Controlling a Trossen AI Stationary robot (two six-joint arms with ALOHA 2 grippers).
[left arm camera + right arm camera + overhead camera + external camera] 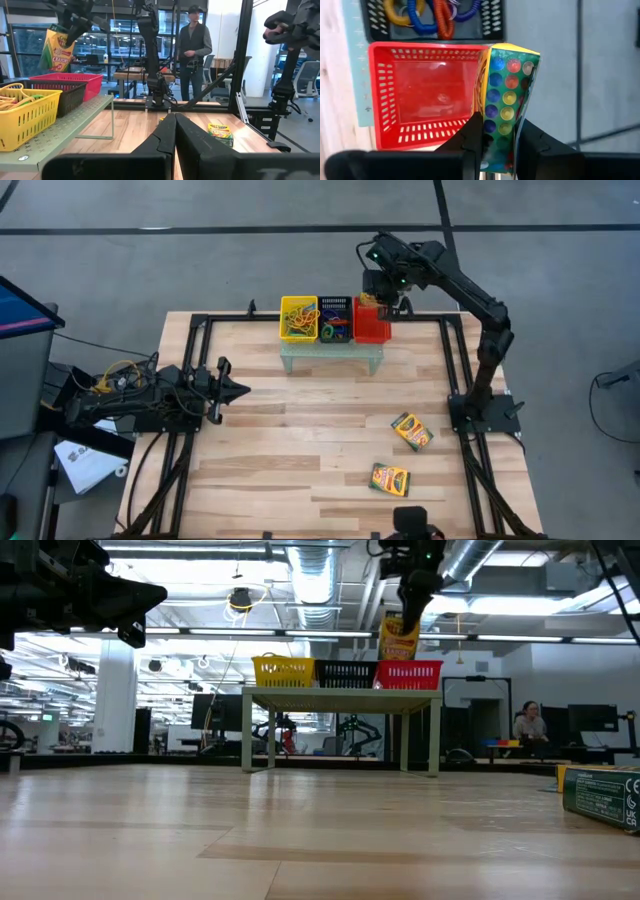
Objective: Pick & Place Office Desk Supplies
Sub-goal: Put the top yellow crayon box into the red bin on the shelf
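Right gripper [496, 131] clamped on crayon box [506, 100] over red basket [372, 330]; two boxes [411, 431] remaining; left gripper [232, 389] closed, idle.

high: straight down | low: tabletop level | wrists: forward | shared: red basket [372, 330]

The small pale-green perforated metal stand [331, 358] at the table's far edge carries three mesh baskets touching in a row, yellow [298, 318], black [335, 318] and red [372, 328], leaving no gap between them. The right gripper [385, 298], clamped on an upright yellow-and-green crayon box [399, 638], fills the space above the red basket's outer rim. Two flat crayon boxes [411, 431] [389, 478] lie on the near right boards. The left gripper [238, 390], fingers together, sits at the left side; the wooden table's [300, 440] middle lies open.
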